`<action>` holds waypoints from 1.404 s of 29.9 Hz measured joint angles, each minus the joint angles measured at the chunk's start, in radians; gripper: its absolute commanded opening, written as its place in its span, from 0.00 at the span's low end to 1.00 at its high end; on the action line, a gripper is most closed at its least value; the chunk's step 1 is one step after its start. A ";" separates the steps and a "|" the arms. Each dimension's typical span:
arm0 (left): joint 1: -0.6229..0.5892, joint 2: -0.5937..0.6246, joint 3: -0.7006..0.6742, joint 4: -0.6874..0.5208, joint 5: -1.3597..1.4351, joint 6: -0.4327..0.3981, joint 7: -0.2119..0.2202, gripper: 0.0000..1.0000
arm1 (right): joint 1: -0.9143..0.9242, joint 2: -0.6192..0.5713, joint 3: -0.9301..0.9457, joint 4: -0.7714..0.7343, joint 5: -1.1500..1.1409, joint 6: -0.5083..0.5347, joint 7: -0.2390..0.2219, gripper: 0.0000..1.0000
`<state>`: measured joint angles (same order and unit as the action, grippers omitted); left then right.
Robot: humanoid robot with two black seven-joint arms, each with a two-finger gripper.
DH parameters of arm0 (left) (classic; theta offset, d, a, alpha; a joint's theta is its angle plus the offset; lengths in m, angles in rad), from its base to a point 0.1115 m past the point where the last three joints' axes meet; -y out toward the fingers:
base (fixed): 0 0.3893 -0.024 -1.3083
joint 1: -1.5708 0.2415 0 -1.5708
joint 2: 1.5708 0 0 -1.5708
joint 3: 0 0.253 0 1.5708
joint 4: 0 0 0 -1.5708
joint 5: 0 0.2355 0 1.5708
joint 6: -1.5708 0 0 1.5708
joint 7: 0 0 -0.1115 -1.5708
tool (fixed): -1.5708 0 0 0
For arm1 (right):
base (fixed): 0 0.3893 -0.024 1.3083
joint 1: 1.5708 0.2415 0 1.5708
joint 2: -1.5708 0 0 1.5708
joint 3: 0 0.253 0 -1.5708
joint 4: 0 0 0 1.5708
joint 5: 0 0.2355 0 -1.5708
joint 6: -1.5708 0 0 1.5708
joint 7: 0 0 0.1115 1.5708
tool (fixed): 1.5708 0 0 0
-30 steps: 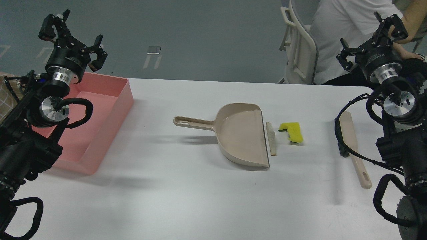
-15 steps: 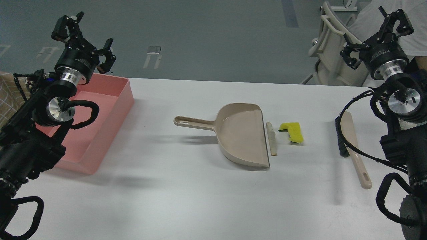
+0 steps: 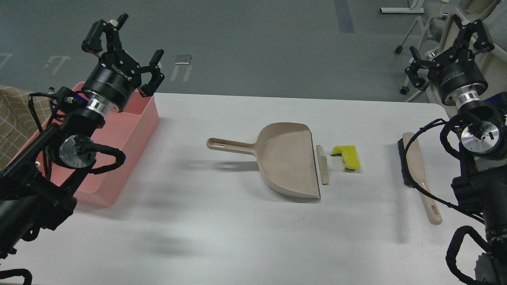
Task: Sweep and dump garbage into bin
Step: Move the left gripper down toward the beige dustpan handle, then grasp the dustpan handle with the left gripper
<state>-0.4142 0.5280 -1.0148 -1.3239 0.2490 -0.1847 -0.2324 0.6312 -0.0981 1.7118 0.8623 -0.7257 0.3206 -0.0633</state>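
Note:
The garbage lies mid-table: a yellow sponge piece (image 3: 347,156) with a dark green edge, and an off-white bread-like slice (image 3: 323,163) seen edge-on against the mouth of the beige dustpan (image 3: 287,158). The dustpan's handle (image 3: 227,145) points left. The pink bin (image 3: 119,134) stands at the table's left. The beige hand brush (image 3: 418,172) lies at the right. My left gripper (image 3: 128,43) is open and empty, raised above the bin's far right corner. My right gripper (image 3: 449,37) is open and empty, raised beyond the table's far right corner.
The white table (image 3: 237,229) has its rounded far right corner near my right arm. White chairs (image 3: 420,35) stand on the grey floor behind. A beige checked cloth (image 3: 16,122) shows at the far left behind the bin.
My left gripper has moved right and toward the table centre, now over the bin's far right corner. My right gripper has shifted slightly. The person and chair behind have moved away.

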 measured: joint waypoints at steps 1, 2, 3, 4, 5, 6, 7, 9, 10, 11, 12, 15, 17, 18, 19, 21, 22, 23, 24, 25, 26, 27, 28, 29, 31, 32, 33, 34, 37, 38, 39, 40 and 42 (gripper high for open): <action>0.006 0.006 0.027 -0.019 0.003 0.005 -0.001 0.97 | -0.011 0.000 0.000 0.007 0.000 0.000 0.000 1.00; 0.010 0.011 0.054 -0.036 0.009 0.010 -0.003 0.97 | -0.024 0.000 0.000 0.016 0.000 0.000 0.000 1.00; 0.012 0.014 0.084 -0.047 0.025 0.012 -0.004 0.96 | -0.035 0.000 0.000 0.025 0.000 0.000 0.000 1.00; 0.013 0.015 0.112 -0.055 0.051 0.013 -0.004 0.95 | -0.048 0.000 0.000 0.037 0.000 0.000 0.000 1.00; 0.013 0.013 0.135 -0.060 0.085 0.016 -0.005 0.94 | -0.062 0.001 0.000 0.052 0.000 0.000 0.000 1.00; 0.013 0.008 0.163 -0.063 0.140 0.023 -0.005 0.93 | -0.075 0.001 0.000 0.067 0.000 0.000 0.000 1.00; 0.013 0.004 0.184 -0.064 0.187 0.030 -0.005 0.93 | -0.084 0.000 0.000 0.078 0.000 0.000 0.001 1.00; 0.015 -0.014 0.225 -0.066 0.278 0.050 -0.005 0.92 | -0.098 -0.006 0.002 0.092 0.000 0.000 0.001 1.00; 0.017 -0.029 0.250 -0.067 0.317 0.057 -0.006 0.92 | -0.103 -0.010 0.002 0.095 0.000 0.000 0.001 1.00; 0.018 -0.039 0.274 -0.070 0.346 0.061 -0.006 0.91 | -0.106 -0.017 0.002 0.098 0.000 0.000 0.001 1.00; 0.019 -0.047 0.303 -0.072 0.378 0.064 -0.009 0.91 | -0.109 -0.026 0.004 0.099 0.000 0.000 0.001 1.00; 0.032 -0.058 0.357 -0.075 0.435 0.067 -0.014 0.91 | -0.117 -0.041 0.005 0.108 0.000 -0.001 0.001 1.00; 0.046 -0.061 0.371 -0.075 0.453 0.067 -0.014 0.91 | -0.126 -0.046 0.007 0.116 0.000 -0.002 0.001 1.00; 0.055 -0.062 0.375 -0.076 0.458 0.067 -0.015 0.91 | -0.131 -0.048 0.008 0.123 0.000 -0.002 0.001 1.00; 0.065 -0.062 0.378 -0.076 0.461 0.067 -0.015 0.91 | -0.136 -0.049 0.010 0.128 0.000 -0.003 0.001 1.00; 0.080 -0.061 0.384 -0.076 0.463 0.067 -0.015 0.91 | -0.148 -0.050 0.011 0.137 0.000 -0.003 0.001 1.00; 0.084 -0.060 0.392 -0.076 0.464 0.067 -0.015 0.91 | -0.151 -0.050 0.011 0.139 0.000 -0.003 0.001 1.00; 0.086 -0.060 0.404 -0.076 0.465 0.067 -0.015 0.91 | -0.154 -0.051 0.012 0.141 0.000 -0.003 0.001 1.00; 0.087 -0.060 0.421 -0.074 0.468 0.068 -0.015 0.91 | -0.156 -0.051 0.012 0.142 0.000 -0.003 0.001 1.00; 0.088 -0.060 0.437 -0.068 0.472 0.070 -0.015 0.91 | -0.158 -0.051 0.012 0.143 0.000 -0.004 0.001 1.00; 0.089 -0.061 0.447 -0.058 0.476 0.078 -0.015 0.92 | -0.159 -0.051 0.013 0.144 0.000 -0.005 0.001 1.00; 0.089 -0.062 0.453 -0.047 0.478 0.087 -0.014 0.91 | -0.160 -0.051 0.013 0.145 0.000 -0.006 0.001 1.00; 0.090 -0.063 0.456 -0.036 0.480 0.096 -0.014 0.91 | -0.160 -0.051 0.013 0.146 0.000 -0.006 0.001 1.00; 0.090 -0.064 0.456 -0.023 0.481 0.103 -0.014 0.91 | -0.160 -0.051 0.013 0.147 0.000 -0.006 0.001 1.00; 0.089 -0.072 0.455 0.001 0.481 0.111 -0.014 0.91 | -0.160 -0.050 0.013 0.147 0.000 -0.006 0.001 1.00; 0.084 -0.084 0.454 0.018 0.481 0.113 -0.014 0.91 | -0.160 -0.050 0.013 0.147 0.000 -0.006 0.001 1.00; 0.079 -0.094 0.454 0.032 0.481 0.113 -0.014 0.91 | -0.160 -0.050 0.012 0.147 0.000 -0.006 0.001 1.00; 0.075 -0.102 0.454 0.048 0.481 0.113 -0.014 0.91 | -0.160 -0.053 0.013 0.147 0.000 -0.007 0.001 1.00; 0.055 -0.117 0.450 0.108 0.480 0.114 -0.015 0.91 | -0.160 -0.058 0.013 0.147 0.000 -0.008 0.001 1.00; 0.047 -0.119 0.449 0.126 0.479 0.114 -0.017 0.91 | -0.161 -0.058 0.013 0.147 0.000 -0.008 0.001 1.00; 0.043 -0.121 0.448 0.137 0.478 0.115 -0.017 0.91 | -0.161 -0.058 0.013 0.147 0.000 -0.008 0.001 1.00; 0.039 -0.122 0.447 0.145 0.477 0.115 -0.018 0.91 | -0.161 -0.058 0.013 0.147 0.000 -0.008 0.001 1.00; 0.030 -0.123 0.446 0.153 0.475 0.114 -0.019 0.91 | -0.164 -0.058 0.013 0.147 0.000 -0.008 0.001 1.00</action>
<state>-0.3846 0.4053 -0.5684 -1.1711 0.7244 -0.0703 -0.2513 0.4676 -0.1562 1.7243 1.0096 -0.7256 0.3130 -0.0628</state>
